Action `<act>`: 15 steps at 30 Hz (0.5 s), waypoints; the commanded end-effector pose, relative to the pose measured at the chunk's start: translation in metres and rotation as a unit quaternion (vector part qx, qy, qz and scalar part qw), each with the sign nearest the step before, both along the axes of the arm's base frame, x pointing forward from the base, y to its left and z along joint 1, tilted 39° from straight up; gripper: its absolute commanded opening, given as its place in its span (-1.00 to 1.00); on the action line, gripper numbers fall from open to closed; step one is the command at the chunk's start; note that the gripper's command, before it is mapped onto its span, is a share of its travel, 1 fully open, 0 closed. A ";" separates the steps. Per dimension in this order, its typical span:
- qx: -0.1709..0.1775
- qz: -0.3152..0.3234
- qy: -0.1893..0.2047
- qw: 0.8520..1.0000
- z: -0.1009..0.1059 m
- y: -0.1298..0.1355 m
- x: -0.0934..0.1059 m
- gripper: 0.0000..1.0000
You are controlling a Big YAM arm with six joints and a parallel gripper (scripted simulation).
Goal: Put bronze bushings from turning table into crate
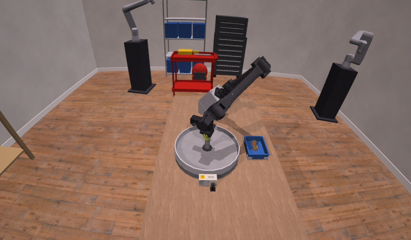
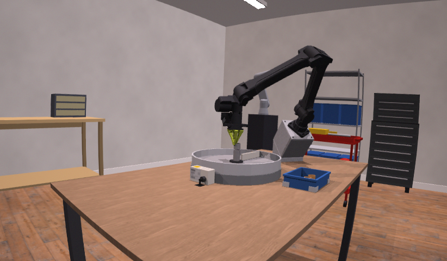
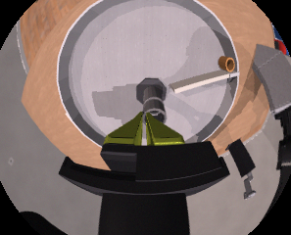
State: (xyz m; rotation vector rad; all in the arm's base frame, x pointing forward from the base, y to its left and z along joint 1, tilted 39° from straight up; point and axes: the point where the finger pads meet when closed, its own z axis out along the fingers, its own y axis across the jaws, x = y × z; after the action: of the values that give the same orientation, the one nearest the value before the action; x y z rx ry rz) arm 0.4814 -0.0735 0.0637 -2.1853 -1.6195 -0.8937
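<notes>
My gripper (image 1: 206, 139) (image 2: 235, 144) (image 3: 144, 115) is shut on the wall of a steel bushing (image 2: 237, 145) (image 3: 154, 106), right over the hub post (image 2: 236, 155) of the turning table (image 2: 252, 168) (image 3: 121, 44). The bushing appears to touch the post's top. A bronze bushing (image 3: 226, 64) lies on the turning table near its rim, beside the pale bar; the arm hides it in the top view. Two bronze bushings, one nearer the back (image 1: 254, 142) and one nearer the front (image 1: 255, 147), are in the blue crate (image 1: 256, 157) (image 2: 300, 183).
The pale bar (image 2: 250, 155) (image 3: 199, 82) reaches inward from the turning table's rim. A white labelled box (image 1: 207, 180) (image 2: 201, 174) and a small black device (image 1: 212, 188) stand at its front. The arm's grey base (image 1: 207, 101) (image 2: 292, 145) stands behind it.
</notes>
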 end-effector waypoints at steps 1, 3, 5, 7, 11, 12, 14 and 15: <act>-0.004 -0.004 -0.003 1.000 0.001 -0.002 0.004 -1.00; -0.004 -0.003 -0.003 1.000 0.000 -0.001 0.005 -1.00; -0.003 -0.002 -0.002 1.000 -0.001 0.000 0.004 -1.00; -0.003 -0.002 -0.001 1.000 -0.001 0.000 0.004 -1.00; -0.003 -0.002 -0.002 1.000 -0.001 0.000 0.004 -1.00; -0.003 -0.002 -0.002 1.000 -0.001 0.000 0.004 -1.00; -0.003 -0.002 -0.002 1.000 -0.001 0.000 0.004 -1.00; -0.003 -0.002 -0.002 1.000 -0.001 0.000 0.004 -1.00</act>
State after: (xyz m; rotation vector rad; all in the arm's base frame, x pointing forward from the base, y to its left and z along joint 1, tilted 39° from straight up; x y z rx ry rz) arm 0.4817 -0.0737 0.0636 -2.1867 -1.6185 -0.8945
